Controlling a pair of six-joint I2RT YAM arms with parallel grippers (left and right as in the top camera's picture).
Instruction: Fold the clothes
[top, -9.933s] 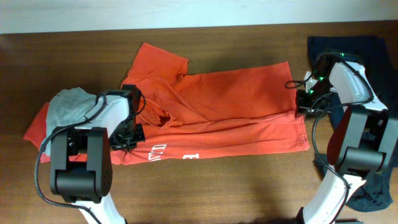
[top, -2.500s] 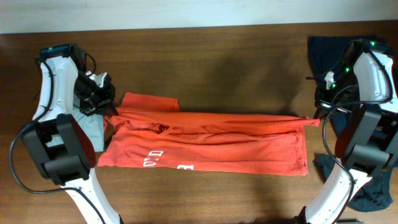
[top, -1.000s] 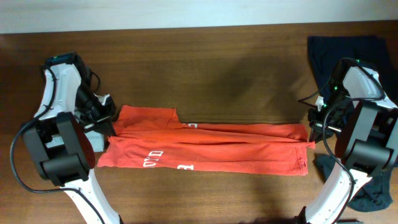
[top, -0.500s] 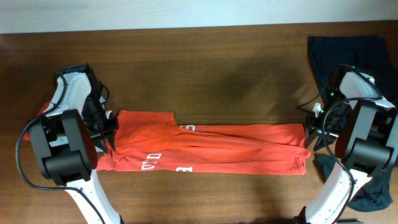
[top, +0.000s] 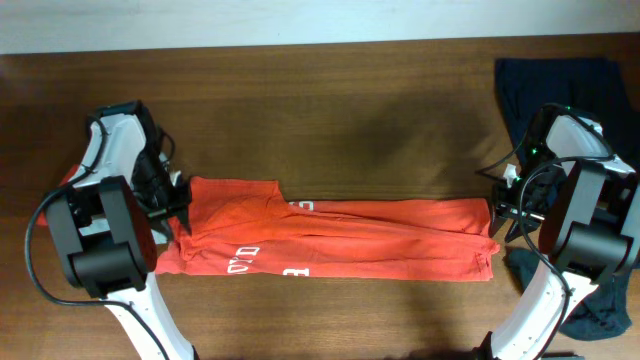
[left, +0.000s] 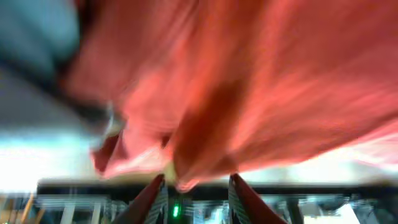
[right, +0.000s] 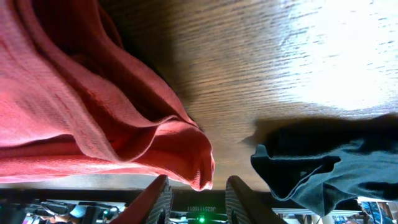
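Item: orange shirt, folded to a long band, flat on the surface. At the shirt's left end, left hand, fingers part-spread about cloth; we cannot tell whether it grips. At the shirt's right end, right hand, fingers apart, corner loose between. Risk, as we judge: a hand, on lifting off, snags cloth and drags the fold open.

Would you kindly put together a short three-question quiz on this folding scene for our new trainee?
1. True or false: the orange shirt lies in a long band between the left gripper and right gripper.
2. What else lies at the table's right edge? A. dark blue garment B. white towel C. yellow sock
3. Fill in: the shirt's white lettering is nearer the ____ gripper.
Key: 1 true; 2 A; 3 left.
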